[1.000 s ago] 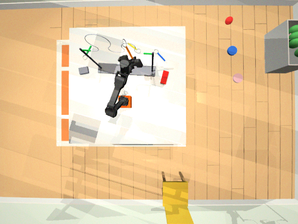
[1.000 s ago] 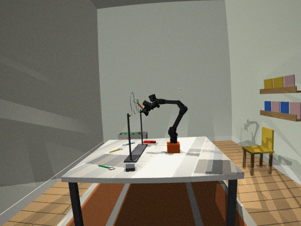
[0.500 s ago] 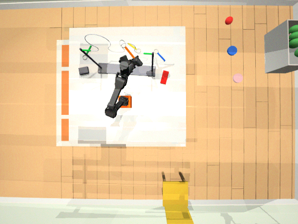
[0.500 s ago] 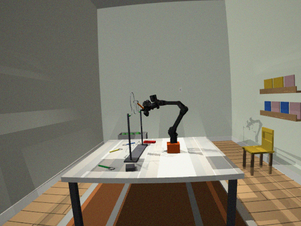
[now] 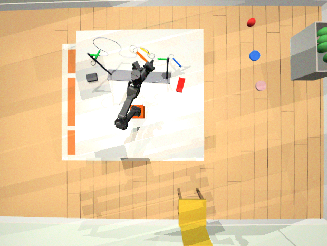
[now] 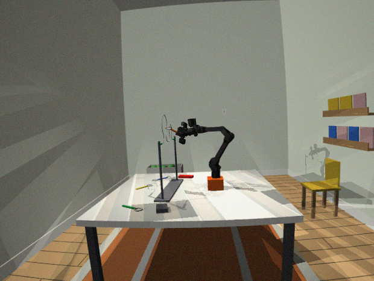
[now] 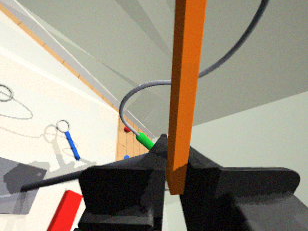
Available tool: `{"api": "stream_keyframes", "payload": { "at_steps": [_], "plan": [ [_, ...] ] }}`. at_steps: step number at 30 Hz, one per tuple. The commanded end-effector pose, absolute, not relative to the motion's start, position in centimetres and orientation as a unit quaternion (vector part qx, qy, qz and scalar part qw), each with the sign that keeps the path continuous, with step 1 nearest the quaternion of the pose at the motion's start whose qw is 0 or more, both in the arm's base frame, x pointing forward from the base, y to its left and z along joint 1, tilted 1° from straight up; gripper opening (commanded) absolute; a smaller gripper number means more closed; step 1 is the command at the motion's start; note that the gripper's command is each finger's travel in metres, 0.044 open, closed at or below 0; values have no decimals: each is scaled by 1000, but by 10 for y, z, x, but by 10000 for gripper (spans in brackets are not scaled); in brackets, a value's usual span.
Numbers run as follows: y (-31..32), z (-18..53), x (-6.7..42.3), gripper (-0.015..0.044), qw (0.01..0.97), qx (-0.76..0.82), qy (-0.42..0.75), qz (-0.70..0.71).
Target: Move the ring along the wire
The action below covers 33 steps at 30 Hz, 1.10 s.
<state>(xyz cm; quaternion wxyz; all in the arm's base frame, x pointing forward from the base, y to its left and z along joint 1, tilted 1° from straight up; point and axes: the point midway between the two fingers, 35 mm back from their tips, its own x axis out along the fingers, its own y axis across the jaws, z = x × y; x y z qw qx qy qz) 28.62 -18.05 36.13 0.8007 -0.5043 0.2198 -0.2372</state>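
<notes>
My gripper (image 5: 150,64) (image 6: 178,131) (image 7: 167,138) is shut on the orange handle (image 5: 141,56) (image 6: 174,129) (image 7: 185,84) and holds it high above the table. The ring (image 5: 134,49) (image 6: 168,126) at the handle's far end is around the thin grey wire (image 5: 106,39) (image 6: 164,126) (image 7: 150,85), between the two posts. I cannot tell whether ring and wire touch. The ring is out of the wrist view. The right post (image 5: 167,66) (image 6: 175,157) carries a green wire end (image 5: 160,58) (image 6: 174,137) (image 7: 145,140). The left post (image 5: 98,64) (image 6: 160,169) carries the other green end (image 5: 98,53) (image 6: 161,144).
The posts stand on a grey base plate (image 5: 153,76) (image 6: 171,190). Loose rings with yellow (image 5: 144,49), blue (image 5: 176,62) (image 7: 72,145) and green (image 6: 129,207) handles lie on the table. A red block (image 5: 180,84) (image 7: 65,209) and a dark block (image 5: 91,77) (image 6: 161,207) lie nearby.
</notes>
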Motion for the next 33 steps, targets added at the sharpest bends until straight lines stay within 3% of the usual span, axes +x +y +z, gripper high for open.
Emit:
{"api": "stream_keyframes", "payload": {
  "at_steps": [1, 33],
  "plan": [
    [-182, 368, 284, -150, 781, -532, 214, -247],
    [-187, 408, 283, -150, 576, -751, 163, -279]
  ]
}}
